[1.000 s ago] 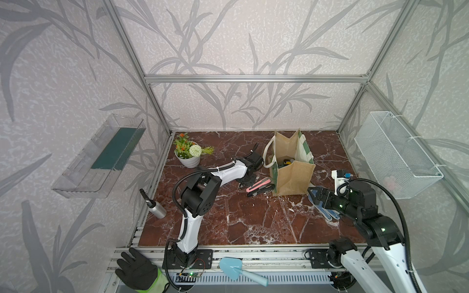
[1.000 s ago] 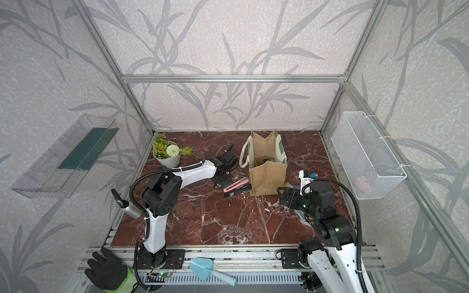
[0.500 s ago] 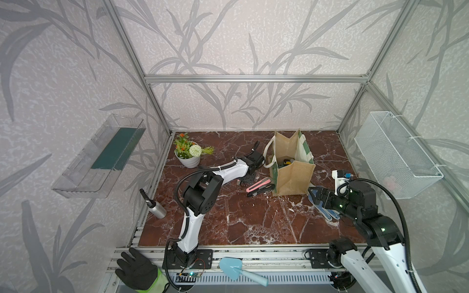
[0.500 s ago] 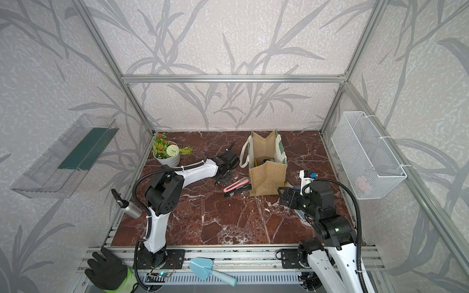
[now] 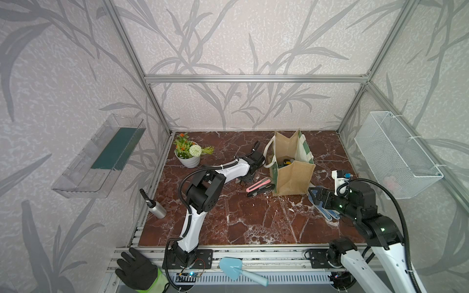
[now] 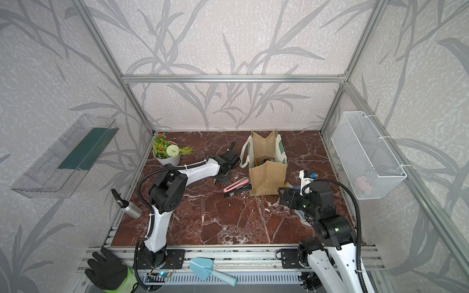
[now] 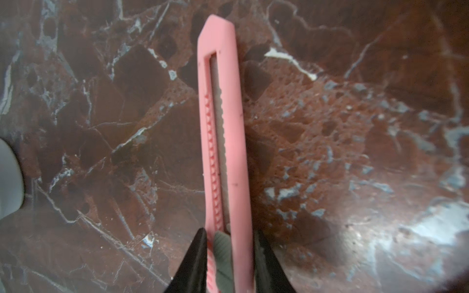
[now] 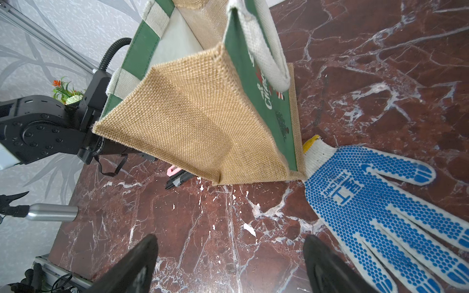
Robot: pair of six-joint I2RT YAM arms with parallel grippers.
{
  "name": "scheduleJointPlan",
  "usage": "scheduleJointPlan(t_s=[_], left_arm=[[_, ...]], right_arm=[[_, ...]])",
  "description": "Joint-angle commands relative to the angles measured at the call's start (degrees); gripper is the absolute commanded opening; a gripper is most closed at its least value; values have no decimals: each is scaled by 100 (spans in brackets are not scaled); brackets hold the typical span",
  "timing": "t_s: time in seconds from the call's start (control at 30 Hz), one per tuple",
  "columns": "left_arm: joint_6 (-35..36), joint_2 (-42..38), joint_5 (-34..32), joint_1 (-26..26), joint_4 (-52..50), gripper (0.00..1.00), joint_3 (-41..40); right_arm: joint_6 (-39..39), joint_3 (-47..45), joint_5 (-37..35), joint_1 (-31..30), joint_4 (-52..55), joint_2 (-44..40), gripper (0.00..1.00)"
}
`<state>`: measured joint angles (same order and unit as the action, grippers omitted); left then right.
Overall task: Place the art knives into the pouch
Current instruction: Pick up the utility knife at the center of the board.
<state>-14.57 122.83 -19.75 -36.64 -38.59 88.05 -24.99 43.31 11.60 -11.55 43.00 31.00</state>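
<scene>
In a top view the art knife (image 5: 259,183) lies on the table (image 5: 241,220) just beside the pouch (image 5: 291,177). Left wrist view: the left tool (image 7: 228,232) flanks only its slider end, so lifting could make it pivot or slip. Right wrist view: the right tool (image 8: 229,238) gapes empty, leaving the soft pouch unbraced.

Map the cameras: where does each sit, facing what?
Top views: high above the arms' bases, looking down over the table; left arm and right arm show.
Left wrist: close over the table, on the pink knife; left gripper flanks it.
Right wrist: low, facing pouch and glove; right gripper open.
Shared: pink knife, in every view.
</scene>
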Motion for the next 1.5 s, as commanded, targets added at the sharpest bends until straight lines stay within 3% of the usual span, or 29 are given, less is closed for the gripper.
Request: scheduleJointPlan(t_s=[0.0,0.17,0.57,0.87,1.0,1.17,1.47], left_arm=[[-185,508,432,78,-516,29,-333],[-170,388,1052,186,-334,30,-469],[-146,262,1134,281,-335,4,-553],[-238,-1228,1104,248,-572,0,-295],[-223,-1769,1084,78,-772,0,227],[18,-1903,806,-434,-1189,0,1405],[671,-1042,1337,-977,-1154,0,3381]], right_arm=[[108,-64,-52,12,105,-51,90],[166,-51,-61,16,138,-67,90],[155,-55,-124,13,148,-68,90],[43,-46,123,11,-24,-92,90],[-28,-94,143,12,-154,-133,90],[-56,-115,166,8,-239,-141,90],[-47,-194,175,12,-187,-239,90]])
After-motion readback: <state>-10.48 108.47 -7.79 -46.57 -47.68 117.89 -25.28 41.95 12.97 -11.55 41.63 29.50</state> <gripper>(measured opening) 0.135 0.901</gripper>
